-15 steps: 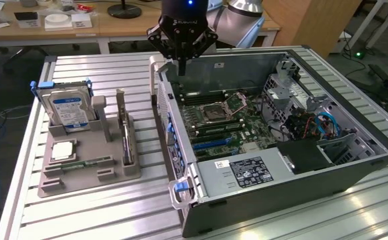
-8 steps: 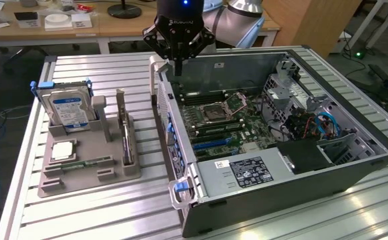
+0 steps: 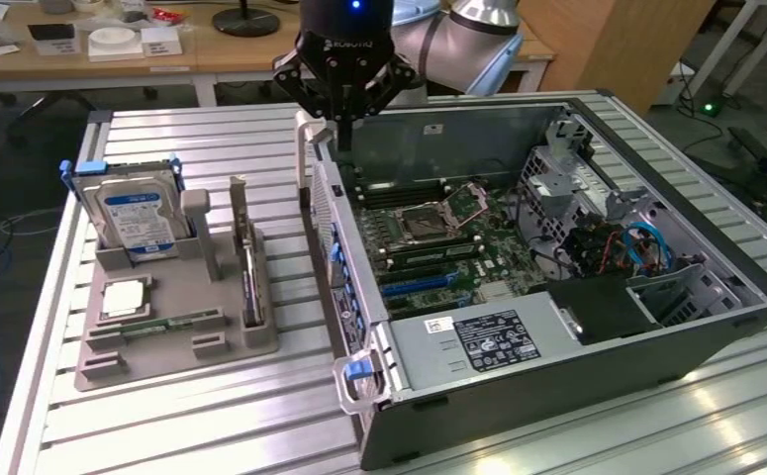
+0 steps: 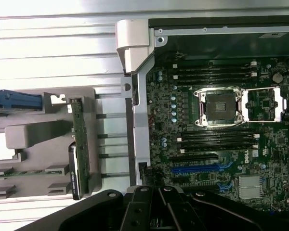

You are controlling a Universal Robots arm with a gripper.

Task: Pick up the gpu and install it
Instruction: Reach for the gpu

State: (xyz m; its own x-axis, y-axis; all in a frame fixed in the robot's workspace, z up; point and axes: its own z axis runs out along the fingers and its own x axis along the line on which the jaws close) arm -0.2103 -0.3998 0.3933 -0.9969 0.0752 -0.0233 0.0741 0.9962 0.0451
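Pincer [image 4: 156, 211] closest to the lens: dark linkage arms drawn together, fingers closed on themselves, nothing between them. In the exterior view the pincer [image 3: 347, 137] hangs above the side wall of the open computer case [image 3: 700, 327], near its rear corner. Directly under and just inward of the fingertips lies the motherboard [image 4: 221, 144], with a long blue slot [image 4: 202, 168] bare. The gpu [image 3: 244, 252] is not under the pincer. It stands on edge in a grey holder [image 3: 178, 346] well apart from the fingertips, outside the case wall and lower than them, on the slatted table [image 3: 198, 139]. From the wrist, the gpu [image 4: 78, 149] reads as a thin green strip with a dark block at one end. A hard drive [image 3: 139, 218] with a blue label stands upright in the same holder, beyond the gpu as counted from the pincer. Judgement: the step in hand is the reach for the card, not yet begun. Doing it well likely means opening the jaws before descending and lining the fingers across the card's thin faces. The descent should be straight over its upper edge, taking board rather than cooler. The holder's upright post beside the card leaves little clearance; a skewed approach could jam the card in its slot.
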